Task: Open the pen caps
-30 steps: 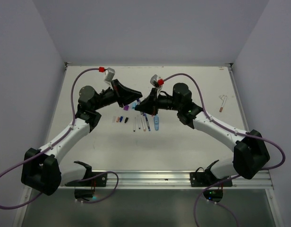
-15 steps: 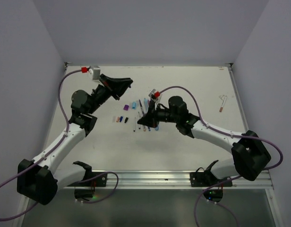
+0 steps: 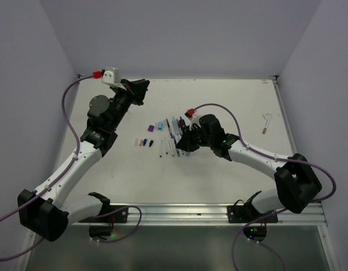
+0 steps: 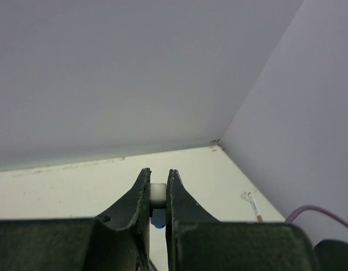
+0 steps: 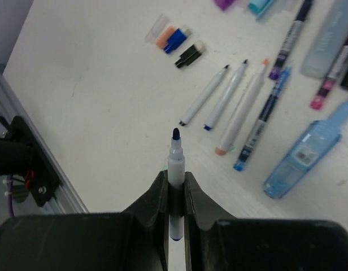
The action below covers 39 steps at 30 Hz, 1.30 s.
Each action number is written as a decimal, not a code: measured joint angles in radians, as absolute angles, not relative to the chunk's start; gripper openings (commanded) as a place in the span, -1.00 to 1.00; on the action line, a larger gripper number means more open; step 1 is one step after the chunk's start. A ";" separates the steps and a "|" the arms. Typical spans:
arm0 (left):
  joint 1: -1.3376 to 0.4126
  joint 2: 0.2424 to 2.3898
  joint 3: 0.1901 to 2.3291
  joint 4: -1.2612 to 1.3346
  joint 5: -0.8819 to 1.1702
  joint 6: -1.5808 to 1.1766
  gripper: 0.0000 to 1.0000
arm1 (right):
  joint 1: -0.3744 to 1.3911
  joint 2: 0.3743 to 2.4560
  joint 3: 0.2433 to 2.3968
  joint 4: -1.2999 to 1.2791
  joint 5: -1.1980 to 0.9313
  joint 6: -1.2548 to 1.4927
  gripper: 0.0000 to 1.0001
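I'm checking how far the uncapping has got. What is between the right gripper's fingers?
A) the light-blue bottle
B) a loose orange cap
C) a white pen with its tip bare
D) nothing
C: in the right wrist view the right gripper is shut on a white pen whose dark tip is uncovered.

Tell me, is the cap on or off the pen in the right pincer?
Off. The pen held in the right pincer shows its bare dark tip pointing out, with nothing covering it.
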<state>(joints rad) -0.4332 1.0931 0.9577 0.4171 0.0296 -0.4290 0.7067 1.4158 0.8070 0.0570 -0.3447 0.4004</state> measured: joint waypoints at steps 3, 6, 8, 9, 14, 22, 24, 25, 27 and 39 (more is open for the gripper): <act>-0.409 1.181 1.026 0.278 0.030 -0.425 -1.00 | 0.630 1.438 0.884 -0.028 -0.295 0.395 -1.00; -0.352 1.290 1.087 0.123 0.060 -0.426 -1.00 | 0.551 1.505 0.998 -0.110 -0.247 0.381 -1.00; -0.311 1.361 1.120 0.028 0.080 -0.425 -1.00 | 0.509 1.563 1.075 -0.161 -0.222 0.375 -1.00; -0.291 1.404 1.145 -0.027 0.088 -0.424 -1.00 | 0.492 1.596 1.112 -0.179 -0.216 0.372 -1.00; -0.235 1.617 1.266 -0.243 0.101 -0.385 -0.89 | 0.435 1.784 1.266 -0.281 -0.182 0.361 -0.91; -0.235 1.812 1.321 -0.369 0.103 -0.360 -0.86 | 0.425 2.011 1.435 -0.382 -0.166 0.340 -0.89; -0.235 1.854 1.336 -0.384 0.104 -0.354 -0.85 | 0.425 2.039 1.454 -0.389 -0.163 0.337 -0.89; -0.235 1.875 1.345 -0.385 0.104 -0.353 -0.85 | 0.425 2.049 1.460 -0.390 -0.159 0.336 -0.88; -0.235 1.909 1.355 -0.384 0.107 -0.350 -0.83 | 0.425 2.070 1.474 -0.393 -0.148 0.334 -0.85; -0.235 1.998 1.364 -0.387 0.141 -0.347 -0.52 | 0.425 2.103 1.501 -0.395 -0.148 0.329 -0.37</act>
